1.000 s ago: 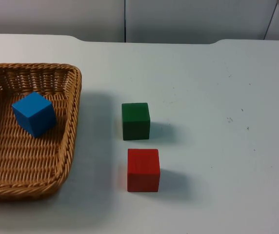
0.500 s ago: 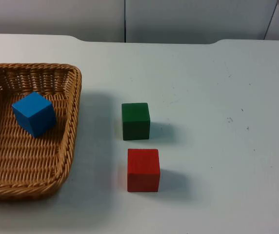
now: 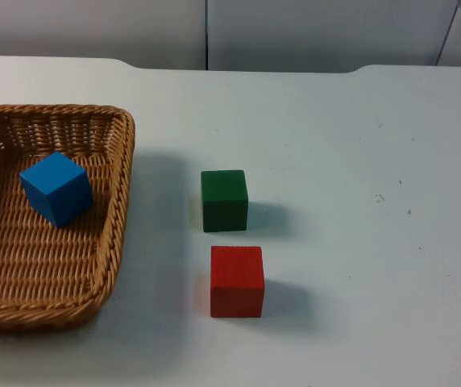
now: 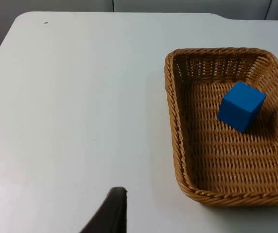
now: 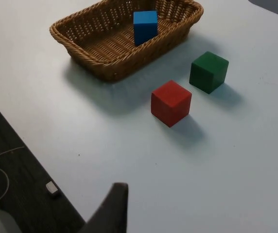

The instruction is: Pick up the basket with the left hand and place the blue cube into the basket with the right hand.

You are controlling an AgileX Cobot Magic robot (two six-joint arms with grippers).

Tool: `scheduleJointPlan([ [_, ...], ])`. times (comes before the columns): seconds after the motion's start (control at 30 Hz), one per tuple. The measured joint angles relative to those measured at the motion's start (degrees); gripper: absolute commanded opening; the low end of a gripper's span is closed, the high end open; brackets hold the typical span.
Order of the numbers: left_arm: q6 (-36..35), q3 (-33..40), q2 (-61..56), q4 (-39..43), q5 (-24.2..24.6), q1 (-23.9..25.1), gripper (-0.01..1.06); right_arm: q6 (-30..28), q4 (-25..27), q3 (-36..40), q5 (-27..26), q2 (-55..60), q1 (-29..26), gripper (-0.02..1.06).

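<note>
The blue cube (image 3: 56, 188) lies tilted inside the wicker basket (image 3: 118, 201), which rests on the white worktop (image 3: 359, 161) at the left of the top frame. A green cube (image 3: 224, 200) and a red cube (image 3: 237, 280) stand apart at mid-frame, the red one just below the green. Both arms wait drawn back: the left gripper (image 4: 111, 213) beside the basket, the right gripper (image 5: 112, 206) well away from the cubes. Whether either set of fingers is released or clenched I cannot tell. Judging from here, lifting the basket by one rim could tip it and roll the cube out.
</note>
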Motion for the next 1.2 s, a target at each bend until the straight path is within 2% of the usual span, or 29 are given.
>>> scheduleJointPlan([
  [0.4, 0.0, 0.0, 0.0, 0.0, 0.0, 0.0, 1.05, 0.0, 0.0, 0.0, 0.0, 0.0, 0.0, 0.99],
  [0.53, 0.0, 0.0, 0.0, -0.17, 0.0, 0.0, 1.05, 0.0, 0.0, 0.0, 0.0, 0.0, 0.0, 1.04],
  [1.2, 1.29, 0.0, 0.0, -0.88, 0.0, 0.0, 1.05, 0.0, 0.0, 0.0, 0.0, 0.0, 0.0, 1.04],
])
